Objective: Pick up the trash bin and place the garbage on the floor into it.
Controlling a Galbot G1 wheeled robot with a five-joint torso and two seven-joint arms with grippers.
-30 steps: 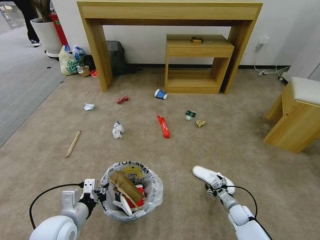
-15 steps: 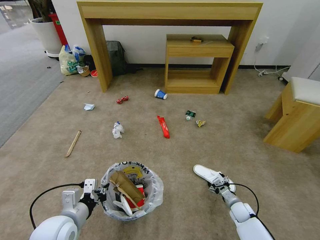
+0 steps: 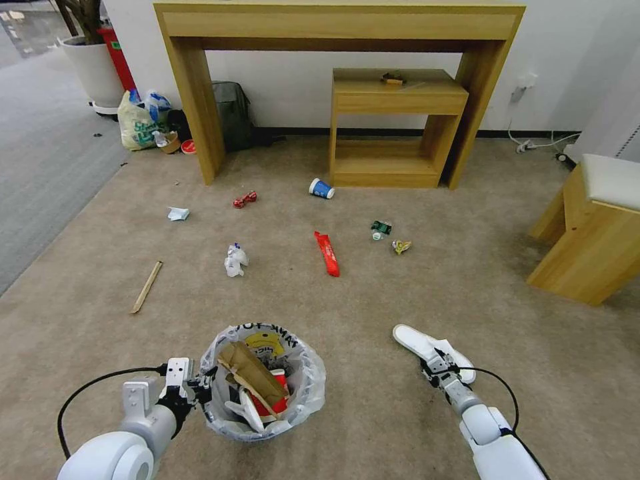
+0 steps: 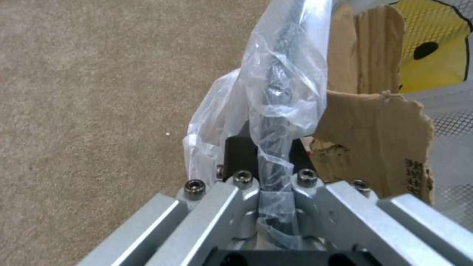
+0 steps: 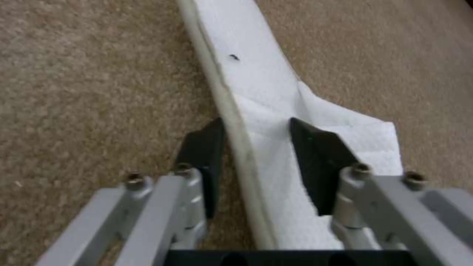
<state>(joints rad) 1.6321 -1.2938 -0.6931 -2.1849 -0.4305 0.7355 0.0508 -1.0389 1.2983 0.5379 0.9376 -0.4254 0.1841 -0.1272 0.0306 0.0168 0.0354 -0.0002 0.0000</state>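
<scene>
Beige short-pile carpet (image 3: pixel 373 300) across the room, with a tall wooden console table (image 3: pixel 340 27) against the white wall and a lower wooden shelf unit (image 3: pixel 397 127) standing under it. At near centre, the trash bin (image 3: pixel 263 383) — round, lined with a crinkly clear bag printed with a yellow face, already holding a cardboard piece (image 3: pixel 250 370), a red cup and one white slipper. Left gripper (image 3: pixel 200 389) at the bin's left rim, jaws clamped together on the rim and the bag film; in the left wrist view, the dark rim wrapped in plastic (image 4: pixel 276 111) running straight between the metal finger links. To the right of the bin, on the carpet, a second white slipper (image 3: pixel 427 347) lying at an angle. Right gripper (image 3: pixel 437 369) low at the slipper's middle, jaws apart and set astride its edge: in the right wrist view, one black fingertip (image 5: pixel 315 155) on the white upper, the other on the carpet side of the sole, neither clearly pressing. Farther out, scattered litter well apart from the bin — a wooden stick (image 3: pixel 146 287), crumpled paper (image 3: pixel 235 260), a long red wrapper (image 3: pixel 327 253), a blue cup (image 3: pixel 321 189) near the shelf unit, a crushed green bottle (image 3: pixel 381 229).
</scene>
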